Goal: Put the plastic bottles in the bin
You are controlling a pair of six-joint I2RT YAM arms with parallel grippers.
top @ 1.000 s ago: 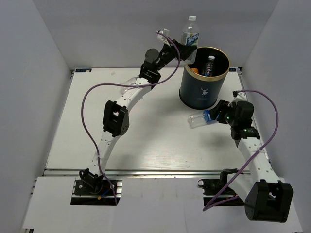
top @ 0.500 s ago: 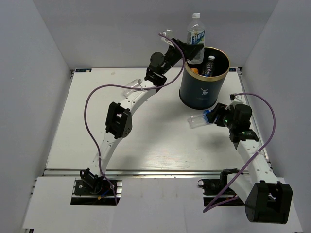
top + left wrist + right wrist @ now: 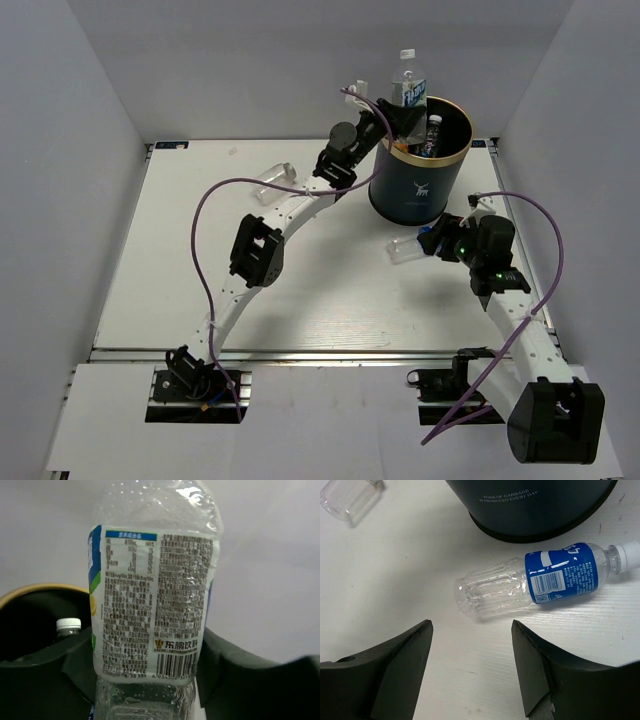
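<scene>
Nearest in, the right tool [image 3: 471, 628] hangs over the surface [image 3: 410, 580] with its jaws spread wide and nothing between them. The blue-labelled bottle [image 3: 540, 582] lies on its side just ahead, close beside the foot of the bin [image 3: 415, 190]. The risk here is that a round bottle lying loose rolls if one finger nudges it first, and with the bin wall so near there is little room to come down cleanly.

Further back, the left tool [image 3: 147, 672] is clamped on the lower body of a tall bottle [image 3: 155, 590], upright above the bin's near-left rim. It looks only just over the opening, so if let go now its base could catch the gold rim and it could topple outside. It is thin plastic too, so it could slip in the grip.

The count is one bin and two tools. There are four sure bottles: one gripped, one blue-labelled, a clear bottle [image 3: 268, 180] lying far left, and a white-capped bottle [image 3: 68, 625] inside the bin. Something orange is in there too, and I can't tell what.
</scene>
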